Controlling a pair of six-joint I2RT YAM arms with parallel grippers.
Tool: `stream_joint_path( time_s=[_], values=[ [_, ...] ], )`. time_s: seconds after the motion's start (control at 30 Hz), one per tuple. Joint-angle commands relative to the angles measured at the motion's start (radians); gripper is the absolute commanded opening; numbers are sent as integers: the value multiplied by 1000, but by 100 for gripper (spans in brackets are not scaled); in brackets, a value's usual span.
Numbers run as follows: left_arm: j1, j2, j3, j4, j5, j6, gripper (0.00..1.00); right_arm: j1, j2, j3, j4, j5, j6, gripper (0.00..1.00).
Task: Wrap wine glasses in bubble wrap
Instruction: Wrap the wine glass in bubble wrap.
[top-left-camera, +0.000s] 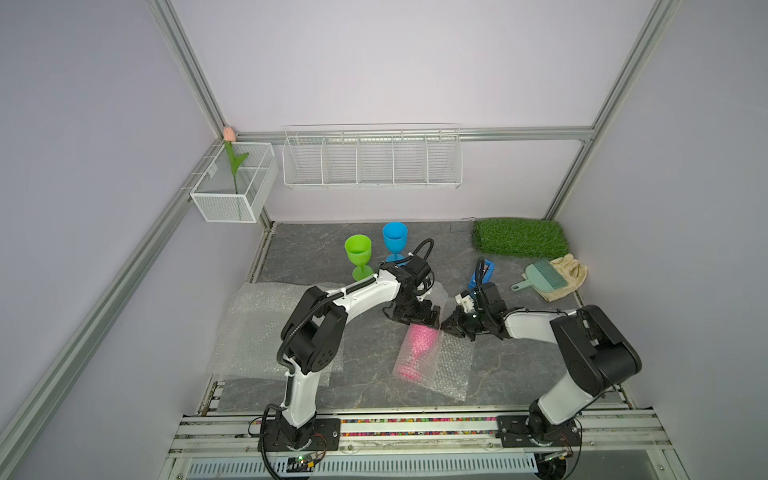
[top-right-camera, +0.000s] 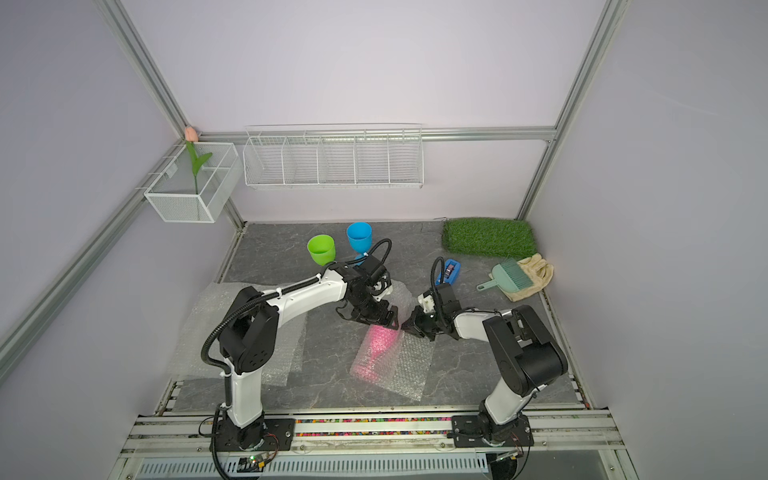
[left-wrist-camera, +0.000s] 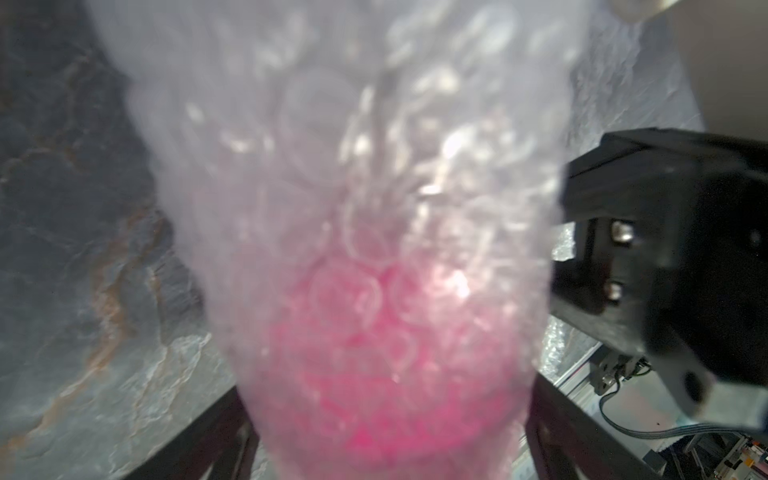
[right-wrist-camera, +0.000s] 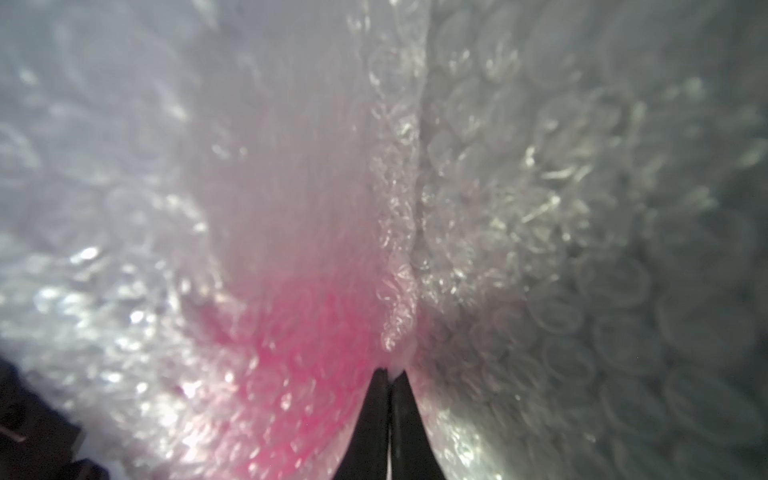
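A grey marbled tabletop (top-left-camera: 332, 249) sat inside pale lilac walls (top-left-camera: 374, 62). The pink goblet (top-left-camera: 417, 349) lay on its side mid-table, a blurred magenta shape under cloudy bubble wrap (top-left-camera: 453, 370). The left gripper (top-left-camera: 422, 322) held its jaws spread astride the bowl; the right gripper (top-left-camera: 448, 326) pinched a fold of the bubble wrap

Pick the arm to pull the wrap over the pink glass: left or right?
Right, probably. The right gripper is shut on the bubble wrap edge beside the pink glass; the left gripper stands open around its bowl, holding nothing.
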Motion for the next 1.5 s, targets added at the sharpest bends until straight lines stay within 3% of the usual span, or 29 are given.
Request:
stream_joint_path(
  time_s=[0.0,0.2,0.43,0.57,0.83,1.07,1.17,1.47],
  values=[
    [-10,29,27,-62,-25,37,95,-7,20,18,-30,10,-19,7],
    [-8,20,-1,-22,-31,14,83,-9,12,32,-66,20,-37,7],
    [68,-90,-182,220,116,-118,75,-9,-84,86,-281,125,-139,37],
    [123,-160,-306,366,177,-197,74,-6,-135,126,-382,157,-186,43],
    [242,-287,-609,719,226,-433,73,107,-77,223,-437,83,-211,36],
    [251,-315,-714,880,268,-510,71,227,52,275,-406,58,-193,20],
    [257,-321,-729,893,264,-519,70,253,84,267,-396,54,-188,16],
    [258,-333,-641,686,182,-421,68,300,65,186,-420,29,-209,13]
  ],
)
